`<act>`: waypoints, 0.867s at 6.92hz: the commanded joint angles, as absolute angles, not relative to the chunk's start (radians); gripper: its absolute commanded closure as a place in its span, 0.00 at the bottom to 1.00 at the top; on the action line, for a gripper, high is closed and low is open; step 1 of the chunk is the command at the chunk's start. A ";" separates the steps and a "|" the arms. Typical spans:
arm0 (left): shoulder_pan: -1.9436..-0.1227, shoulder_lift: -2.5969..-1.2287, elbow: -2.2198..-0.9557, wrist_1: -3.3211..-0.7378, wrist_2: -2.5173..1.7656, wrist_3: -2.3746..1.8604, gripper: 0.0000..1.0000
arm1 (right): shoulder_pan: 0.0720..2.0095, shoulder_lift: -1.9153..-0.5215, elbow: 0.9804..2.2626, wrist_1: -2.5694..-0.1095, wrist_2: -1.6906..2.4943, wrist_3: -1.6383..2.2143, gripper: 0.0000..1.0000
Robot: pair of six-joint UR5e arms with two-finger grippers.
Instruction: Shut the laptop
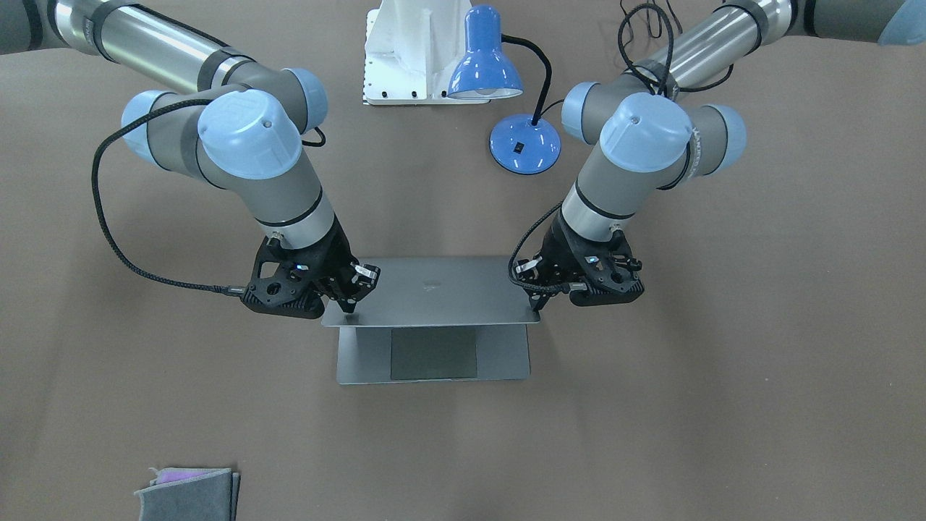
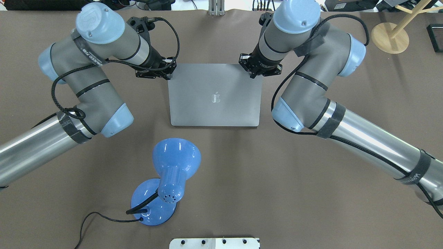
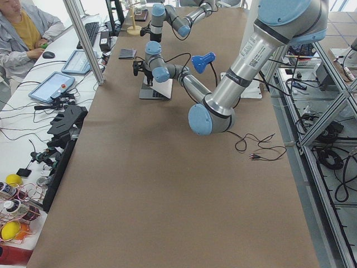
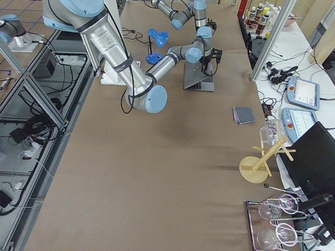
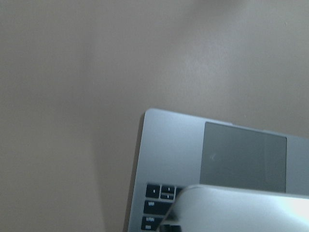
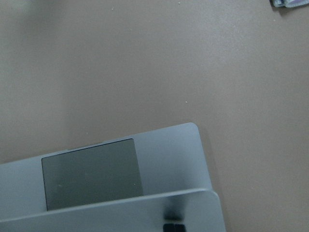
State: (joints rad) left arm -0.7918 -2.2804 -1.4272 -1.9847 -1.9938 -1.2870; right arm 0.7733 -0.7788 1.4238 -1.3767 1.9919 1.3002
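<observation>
The space-grey laptop (image 2: 214,98) sits mid-table, partly open, its lid (image 1: 434,293) tilted low over the base. The trackpad (image 1: 432,354) and palm rest show beyond the lid's edge. My left gripper (image 2: 170,74) is shut, its tip on the outer face of the lid's top corner on my left; it is on the right in the front-facing view (image 1: 539,304). My right gripper (image 2: 255,73) is shut and rests on the other top corner (image 1: 349,304). Both wrist views show the lid edge (image 5: 241,208) (image 6: 145,212) close below the camera, over the base.
A blue desk lamp (image 2: 169,173) stands on my side of the laptop, its cable trailing left. A white mounting plate (image 2: 214,243) lies at the near edge. A folded grey cloth (image 1: 188,492) lies at the far side. A wooden stand (image 2: 389,38) is at the far right.
</observation>
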 commanded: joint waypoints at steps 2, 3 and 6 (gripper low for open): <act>-0.793 -2.370 -1.216 -2.090 -1.942 -1.287 1.00 | 0.785 -0.692 1.159 -1.214 2.000 1.299 1.00; -0.792 -2.399 -1.157 -2.114 -1.927 -1.285 1.00 | 0.796 -0.678 1.146 -1.215 2.035 1.301 1.00; -0.787 -2.401 -1.132 -2.114 -1.925 -1.261 1.00 | 0.795 -0.678 1.114 -1.209 2.052 1.301 1.00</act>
State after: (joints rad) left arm -0.7887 -2.4000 -1.1410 -2.1126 -1.9260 -1.2643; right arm 0.7943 -0.6788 1.1253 -1.2109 2.0434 1.3004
